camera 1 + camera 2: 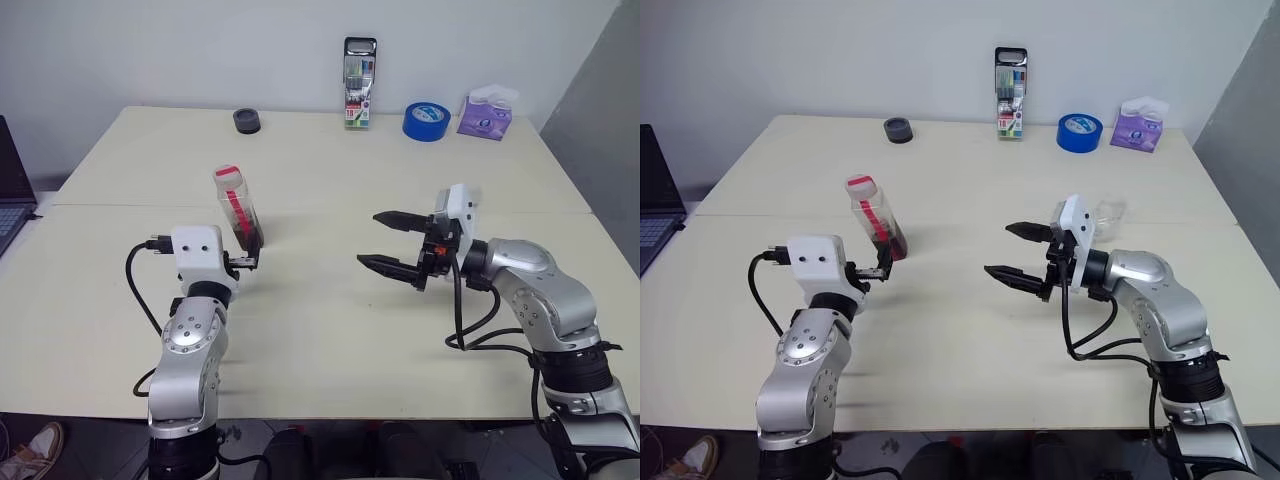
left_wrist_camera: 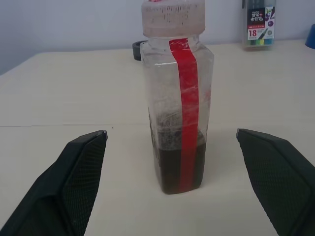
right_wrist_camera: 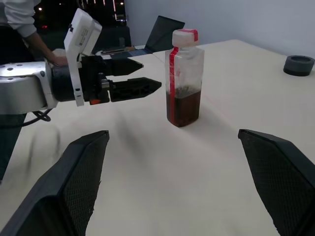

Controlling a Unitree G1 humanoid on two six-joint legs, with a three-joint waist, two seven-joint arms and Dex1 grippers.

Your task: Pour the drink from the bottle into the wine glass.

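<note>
Clear bottle [image 1: 238,208] w/ red label strip stands upright on table [image 1: 320,330], dark drink [image 2: 179,169] in its bottom third. Marker pack [image 2: 258,22] at far edge reads "18". Left hand [image 1: 245,263] wide open, empty, just short of bottle. Right hand [image 1: 385,242] also wide open, empty, well apart across bare tabletop. Wine glass [image 1: 1107,212] partly hidden behind right hand.

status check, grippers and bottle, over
Left gripper open, short of the bottle. Right gripper open, empty. Bottle upright, capped, drink low inside. Nothing between.
</note>
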